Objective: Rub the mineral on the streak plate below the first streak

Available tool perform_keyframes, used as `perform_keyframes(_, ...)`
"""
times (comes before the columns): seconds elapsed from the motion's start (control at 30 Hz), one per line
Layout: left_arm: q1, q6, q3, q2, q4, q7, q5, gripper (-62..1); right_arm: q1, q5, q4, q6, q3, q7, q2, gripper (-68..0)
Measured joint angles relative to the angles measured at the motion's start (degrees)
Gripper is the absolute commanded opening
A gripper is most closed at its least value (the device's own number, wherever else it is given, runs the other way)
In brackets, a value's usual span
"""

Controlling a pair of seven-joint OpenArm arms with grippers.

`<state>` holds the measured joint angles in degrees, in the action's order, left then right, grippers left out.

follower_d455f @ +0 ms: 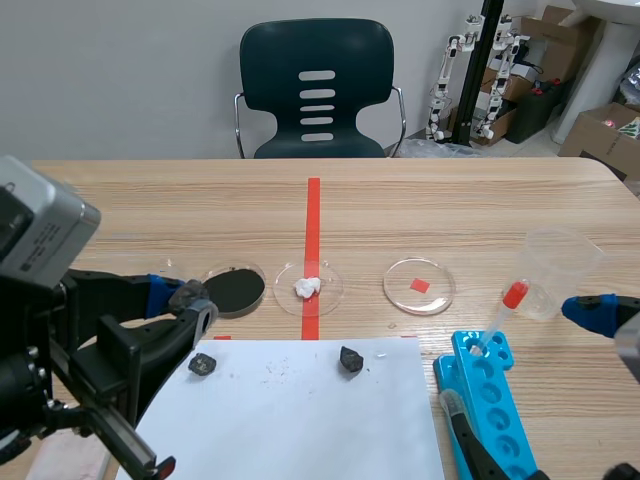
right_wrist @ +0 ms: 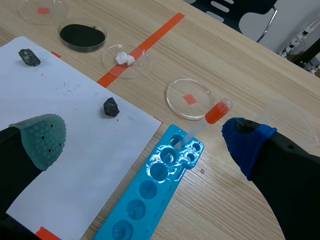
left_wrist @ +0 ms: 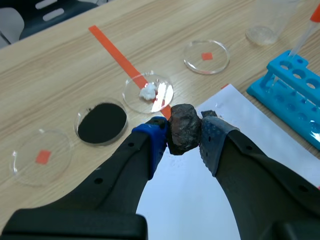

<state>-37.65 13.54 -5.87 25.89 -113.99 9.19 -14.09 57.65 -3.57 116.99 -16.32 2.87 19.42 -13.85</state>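
My left gripper is shut on a dark, rough mineral, held well above the table, near the far left corner of the white sheet. In the scene view this gripper hangs by the sheet's far left corner. Two more dark minerals lie on the sheet, one at its left and one near the middle. Faint grey streak marks show between them. My right gripper stands open above the sheet's right edge and the blue rack, holding nothing.
Beyond the sheet lie a dish of black powder, a dish with white lumps and a clear dish with a red square. A blue rack holds a red-bulbed pipette. A plastic cup stands at the right.
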Motion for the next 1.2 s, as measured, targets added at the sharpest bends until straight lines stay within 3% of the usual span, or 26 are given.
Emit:
perform_keyframes(0.1,-1.16,1.57,0.42,0.00,0.00,0.02,0.09,-46.4,0.00,0.00,0.00,0.00,0.00,0.00,0.02,0.4)
perform_keyframes(1.2,-1.70,1.55,0.44,-0.02,0.00,0.22,0.61,-46.4,0.00,0.00,0.00,0.00,0.00,0.00,0.02,0.4)
